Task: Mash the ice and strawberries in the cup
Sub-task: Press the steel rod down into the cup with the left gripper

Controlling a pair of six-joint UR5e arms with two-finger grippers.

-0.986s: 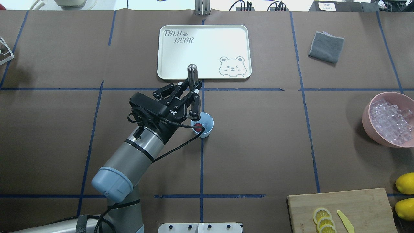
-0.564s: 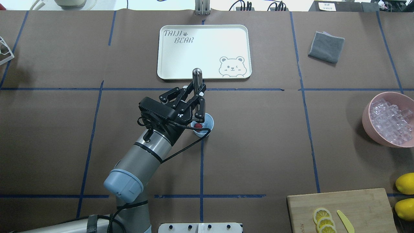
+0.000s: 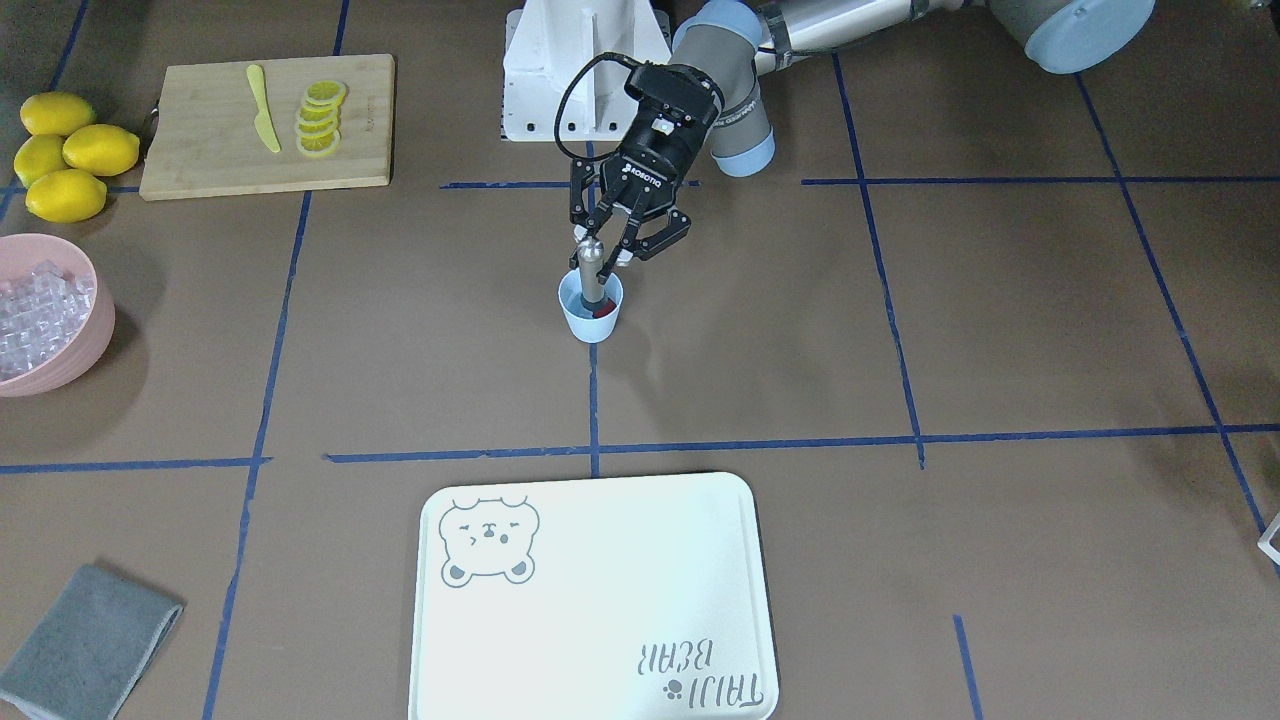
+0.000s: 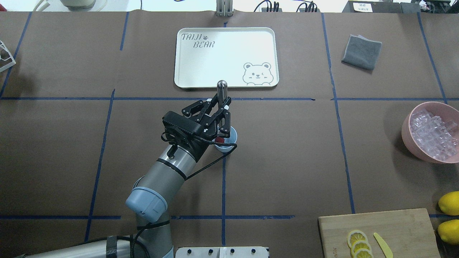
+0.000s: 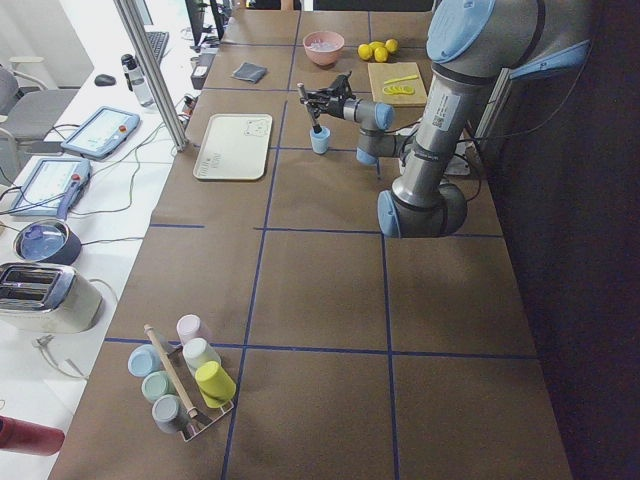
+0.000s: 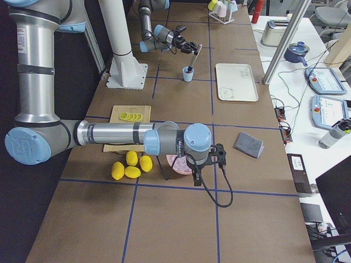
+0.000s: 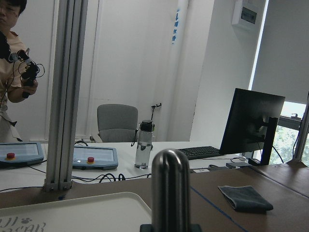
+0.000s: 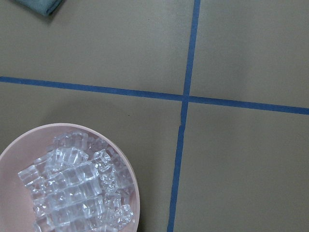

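- Brown paper over the table (image 4: pixel 287 161), gridded with blue tape; office desks, a monitor and a chair beyond it in the left wrist view.
- At the centre of the overhead view: left gripper (image 4: pixel 219 104) clenched around a steel muddler (image 3: pixel 591 272), held near-upright, lower end down inside the cup (image 3: pixel 591 320).
- Cup upright on the vertical tape line, a little below the white tray (image 4: pixel 222 53) in that same view, apart from it.
- Inside the cup, beside the muddler shaft: strawberry (image 3: pixel 604 311), a small red patch. Whole or already bruised is too small to tell.
- Ice (image 8: pixel 72 188) heaped in the pink bowl (image 4: pixel 406 123) at the right edge of the overhead view, well apart from the cup. None made out in the cup, though hardly to be ruled out at this size.
- Right gripper (image 6: pixel 197 171) hanging above that bowl in the right side view; fingers spread wide.
- Off to the edges, untouched: lemons (image 3: pixel 62 150), cutting board (image 3: pixel 200 150) with slices, grey cloth (image 4: pixel 361 51).
- Progress, as a judgement: berry in, tool in, pressing apparently only beginning. Left to do — crushing the berry to pulp, and quite possibly getting ice into the cup first.
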